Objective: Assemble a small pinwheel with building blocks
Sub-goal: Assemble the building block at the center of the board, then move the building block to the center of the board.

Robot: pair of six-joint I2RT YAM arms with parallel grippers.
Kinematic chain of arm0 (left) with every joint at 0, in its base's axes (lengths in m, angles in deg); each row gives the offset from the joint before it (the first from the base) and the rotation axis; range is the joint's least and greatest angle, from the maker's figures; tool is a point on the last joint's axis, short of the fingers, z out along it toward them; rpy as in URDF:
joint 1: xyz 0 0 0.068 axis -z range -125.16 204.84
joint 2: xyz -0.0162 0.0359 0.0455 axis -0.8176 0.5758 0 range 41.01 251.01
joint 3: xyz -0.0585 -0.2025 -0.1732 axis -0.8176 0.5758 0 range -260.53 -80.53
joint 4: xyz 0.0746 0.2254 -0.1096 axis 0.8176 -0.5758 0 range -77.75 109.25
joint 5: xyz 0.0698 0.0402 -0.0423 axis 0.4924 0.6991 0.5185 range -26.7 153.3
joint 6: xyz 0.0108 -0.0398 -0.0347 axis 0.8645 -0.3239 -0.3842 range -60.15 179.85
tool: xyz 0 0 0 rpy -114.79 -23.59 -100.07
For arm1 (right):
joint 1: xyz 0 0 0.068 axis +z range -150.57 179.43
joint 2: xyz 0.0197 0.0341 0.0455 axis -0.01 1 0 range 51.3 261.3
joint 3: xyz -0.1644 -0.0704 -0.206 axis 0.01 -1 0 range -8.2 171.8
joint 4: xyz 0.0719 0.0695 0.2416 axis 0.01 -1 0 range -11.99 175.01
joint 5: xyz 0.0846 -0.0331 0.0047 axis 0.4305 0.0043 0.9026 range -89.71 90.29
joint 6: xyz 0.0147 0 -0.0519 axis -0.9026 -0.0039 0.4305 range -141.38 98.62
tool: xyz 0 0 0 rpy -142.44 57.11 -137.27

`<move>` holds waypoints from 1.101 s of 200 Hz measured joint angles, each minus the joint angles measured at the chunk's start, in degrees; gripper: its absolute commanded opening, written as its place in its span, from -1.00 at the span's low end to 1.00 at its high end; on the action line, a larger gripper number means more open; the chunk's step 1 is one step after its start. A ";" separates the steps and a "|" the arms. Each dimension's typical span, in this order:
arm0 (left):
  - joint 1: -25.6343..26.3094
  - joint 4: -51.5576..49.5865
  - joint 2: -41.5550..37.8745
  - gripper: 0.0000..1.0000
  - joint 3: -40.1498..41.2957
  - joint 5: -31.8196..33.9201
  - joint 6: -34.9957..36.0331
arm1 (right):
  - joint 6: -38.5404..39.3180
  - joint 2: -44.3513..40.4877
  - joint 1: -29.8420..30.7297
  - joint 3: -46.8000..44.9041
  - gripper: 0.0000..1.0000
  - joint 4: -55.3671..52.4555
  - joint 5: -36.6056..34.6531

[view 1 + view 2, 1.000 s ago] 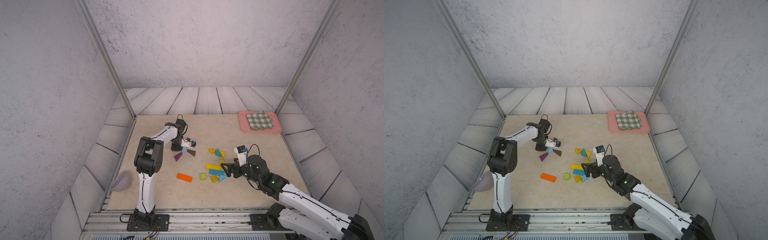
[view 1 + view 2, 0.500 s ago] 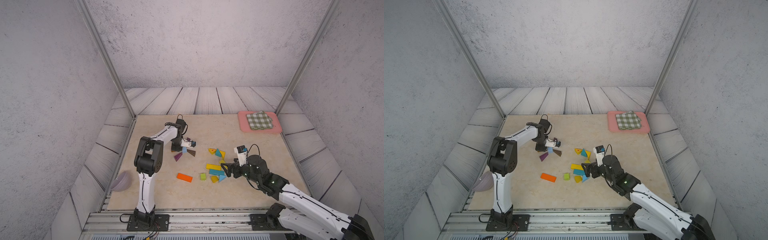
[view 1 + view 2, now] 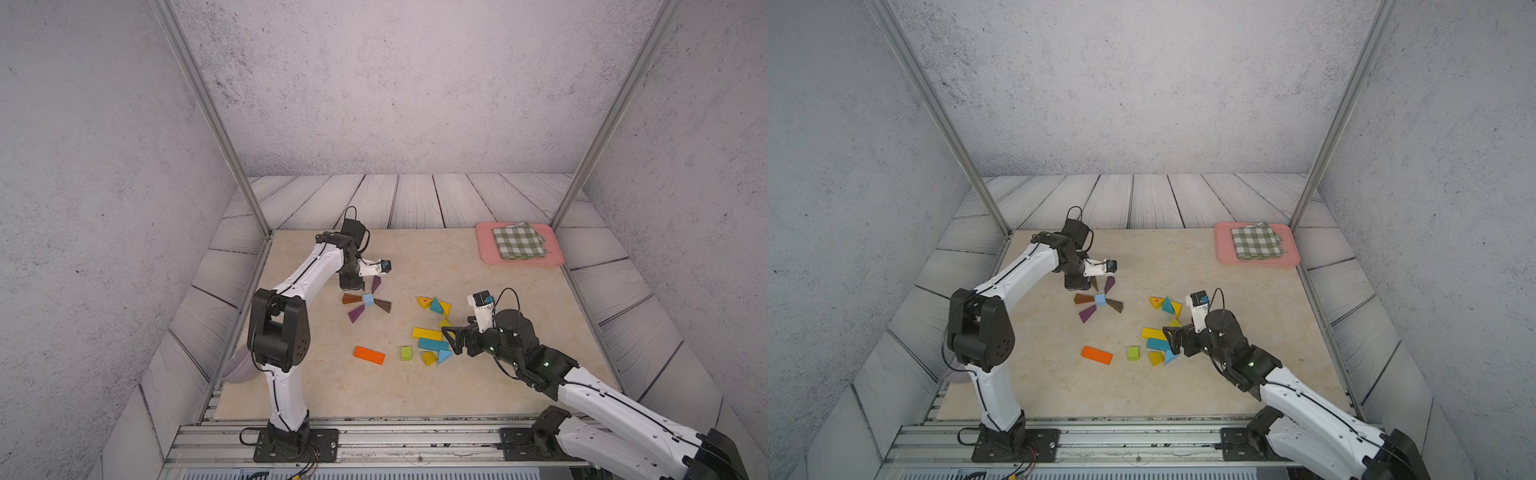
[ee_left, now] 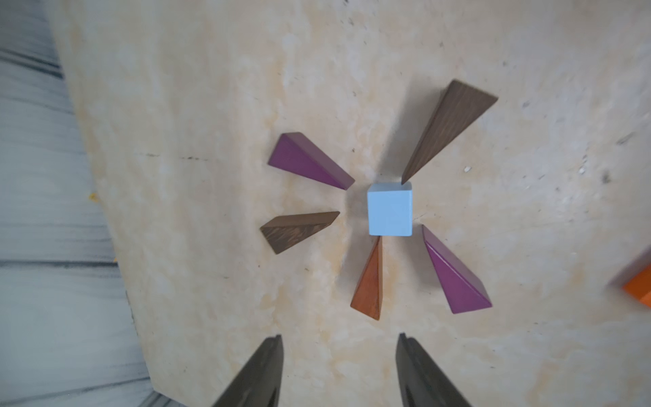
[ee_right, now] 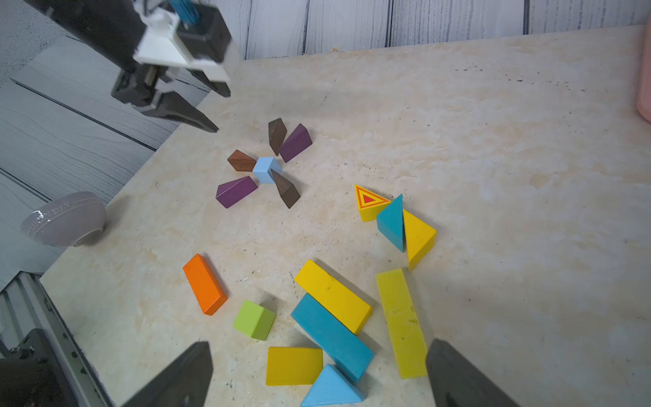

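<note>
Where the left arm [image 3: 307,270] gets in the way: in both top views its wrist hangs over the far side of the pinwheel [image 3: 368,300], so the brown wedge [image 3: 1094,284] only peeks out beside it. The lilac bowl [image 3: 240,369] off the table's [image 3: 415,390] left edge sits half behind the elbow.
Cut off: the orange bar [image 4: 638,289] is only a corner at the edge of the left wrist view, and the pink tray [image 5: 646,88] is only a sliver in the right wrist view.
Hard to make out: the bowl stands upright, side-on to the right wrist camera, so I can't see inside it.
Left gripper [image 4: 339,370]: jaws parted with nothing between them, hanging above the table just beside the pinwheel.
Right gripper [image 5: 318,347]: jaws spread wide and empty, well above the loose pile. In the top views it covers part of the yellow-green bar [image 5: 401,322].
Pinwheel: the light-blue cube [image 4: 390,209] sits in the middle. The dark brown wedge [image 4: 447,127] and the reddish-brown wedge [image 4: 370,282] touch its corners with their tips, and the purple wedge [image 4: 458,275] lies just beside it. The second purple wedge [image 4: 310,165] and the brown wedge lie a little apart from it.
Loose blocks: the green cube [image 5: 254,319] stands beside the orange bar. The yellow bar [image 5: 333,296] lies against the teal bar [image 5: 331,340], with a yellow block [image 5: 294,364] and a light-blue triangle [image 5: 331,389] at its near end. Farther off are the patterned yellow triangle [image 5: 370,202], the teal triangle [image 5: 391,225] and a plain yellow triangle [image 5: 419,236], bunched together.
Tray: it sits at the far right corner of the table with a folded green-checked cloth [image 3: 518,246] on it.
</note>
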 measured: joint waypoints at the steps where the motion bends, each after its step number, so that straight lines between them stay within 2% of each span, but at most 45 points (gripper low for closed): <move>1: -0.02 0.17 -0.28 0.86 0.13 -0.04 -0.11 | 0.09 0.04 0.00 0.00 0.98 0.00 0.07; 5: -0.09 0.94 -1.90 0.92 0.92 -0.04 -2.27 | 0.50 0.31 0.00 0.17 0.98 -0.07 0.44; 31: -0.37 10.64 -16.06 0.92 11.06 3.82 -18.93 | 3.10 5.09 1.81 2.95 0.98 -0.72 2.47; 42: -0.50 13.77 -21.68 0.92 15.04 6.01 -27.56 | 5.22 8.92 6.05 5.27 1.00 -1.44 0.90; 55: -0.90 16.68 -28.15 0.92 19.58 8.11 -39.98 | 7.87 14.32 12.20 8.57 0.91 -1.92 -0.61; 75: -2.69 16.83 -36.37 0.92 24.55 8.76 -56.43 | 10.58 22.64 18.43 12.70 0.88 -1.60 -0.70; 105: -7.87 13.90 -45.99 0.92 28.02 7.91 -72.06 | 14.12 36.50 24.11 19.23 0.86 -1.79 -2.49; 137: -12.85 13.40 -53.92 0.92 33.75 7.74 -77.81 | 15.56 50.05 26.56 28.55 0.76 -2.54 -3.50; 162: -15.39 11.32 -53.27 0.92 35.89 7.76 -78.31 | 15.50 57.07 26.51 34.91 0.66 -3.76 -5.46; 180: -17.38 10.54 -51.32 0.92 35.98 6.60 -78.27 | 15.04 60.70 26.36 38.73 0.57 -4.74 -7.41; 220: -19.47 10.27 -52.15 0.92 36.61 3.63 -78.14 | 13.07 64.15 25.14 43.80 0.52 -7.19 -9.38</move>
